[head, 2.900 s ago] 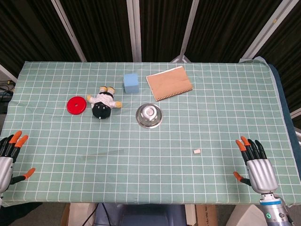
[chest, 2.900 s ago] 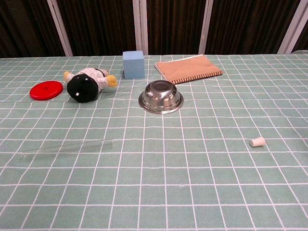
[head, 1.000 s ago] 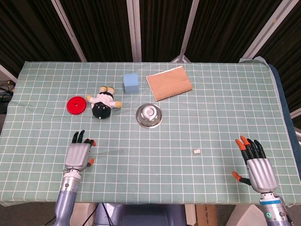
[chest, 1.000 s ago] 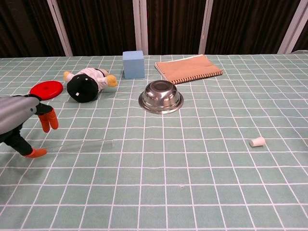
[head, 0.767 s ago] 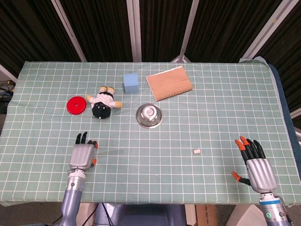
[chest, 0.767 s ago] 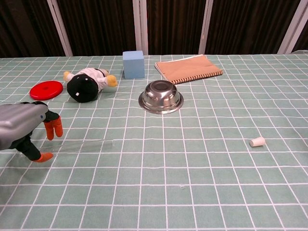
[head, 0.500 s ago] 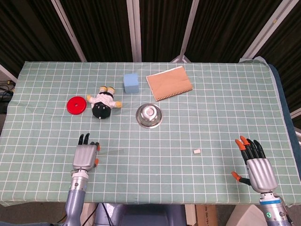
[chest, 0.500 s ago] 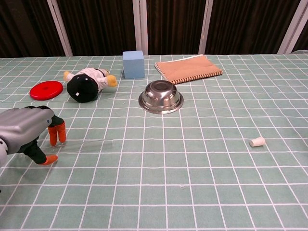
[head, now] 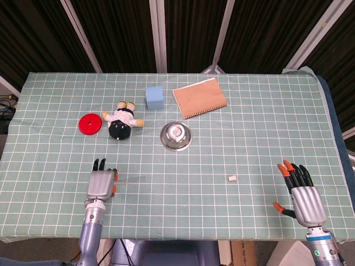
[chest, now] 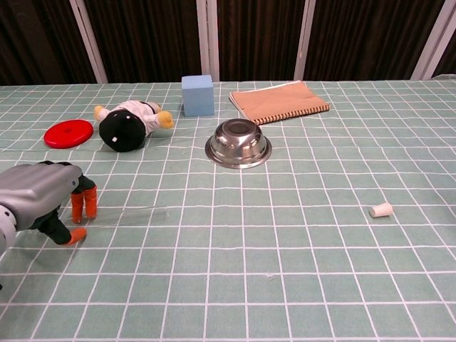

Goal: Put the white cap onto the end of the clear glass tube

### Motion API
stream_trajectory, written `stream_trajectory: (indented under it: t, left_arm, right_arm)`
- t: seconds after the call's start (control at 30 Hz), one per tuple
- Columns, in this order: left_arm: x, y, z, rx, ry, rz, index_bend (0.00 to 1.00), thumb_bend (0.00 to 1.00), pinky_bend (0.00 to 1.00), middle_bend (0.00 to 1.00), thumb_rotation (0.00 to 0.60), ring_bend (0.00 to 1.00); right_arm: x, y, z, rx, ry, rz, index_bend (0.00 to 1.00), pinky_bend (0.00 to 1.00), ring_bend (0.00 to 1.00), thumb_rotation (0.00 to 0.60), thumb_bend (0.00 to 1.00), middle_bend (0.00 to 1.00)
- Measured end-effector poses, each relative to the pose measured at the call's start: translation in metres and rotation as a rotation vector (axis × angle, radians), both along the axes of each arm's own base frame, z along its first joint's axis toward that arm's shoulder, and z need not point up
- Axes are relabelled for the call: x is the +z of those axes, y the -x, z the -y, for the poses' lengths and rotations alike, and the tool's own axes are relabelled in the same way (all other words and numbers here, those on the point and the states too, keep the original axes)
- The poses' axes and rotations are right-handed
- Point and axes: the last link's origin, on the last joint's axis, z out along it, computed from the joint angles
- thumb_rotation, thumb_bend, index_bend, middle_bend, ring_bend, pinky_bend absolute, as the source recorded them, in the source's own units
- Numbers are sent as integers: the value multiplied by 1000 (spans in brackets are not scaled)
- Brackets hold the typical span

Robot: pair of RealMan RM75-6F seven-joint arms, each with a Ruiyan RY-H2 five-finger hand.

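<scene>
Left hand (chest: 43,196), fingers curled down beside the clear glass tube (chest: 135,211), rests on green checked cloth (chest: 285,242) before dark curtains (chest: 142,35).

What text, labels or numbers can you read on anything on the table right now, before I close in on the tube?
None: no readable word, number or sign in either view.
Brown notebook: cover looks blank.
Blue cube: plain faces.
Red disc: no legible marking.
Plush doll: no print visible.
White cap: too small to tell.
</scene>
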Motion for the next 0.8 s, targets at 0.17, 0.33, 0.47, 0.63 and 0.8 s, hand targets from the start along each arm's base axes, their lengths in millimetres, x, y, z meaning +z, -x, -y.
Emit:
stream_trajectory:
  t: [0.17, 0.33, 0.47, 0.63, 0.8]
  left_arm:
    - [0, 0, 0, -1, 1, -1, 523, 687, 0, 546, 600, 99]
    - [2, -1, 1, -22, -2, 3, 529, 729, 0, 550, 600, 99]
    - [6, -3, 0, -66, -14, 16, 532, 737, 0, 553, 600, 99]
    - [14, -4, -1, -157, -28, 28, 533, 737, 0, 554, 600, 99]
    - [25, -1, -3, -255, -35, 66, 534, 737, 0, 555, 600, 99]
  right_arm:
    - [0, 0, 0, -2, 0, 5, 0, 0, 0, 600, 185, 0]
    - [1, 0, 0, -3, 1, 7, 0, 0, 0, 600, 185, 0]
    - [0, 0, 0, -2, 1, 4, 0, 0, 0, 600, 185, 0]
    - [0, 0, -1, -2, 0, 3, 0, 0, 0, 600, 185, 0]
    - [0, 0, -1, -2, 0, -1, 0, 0, 0, 600, 186, 0]
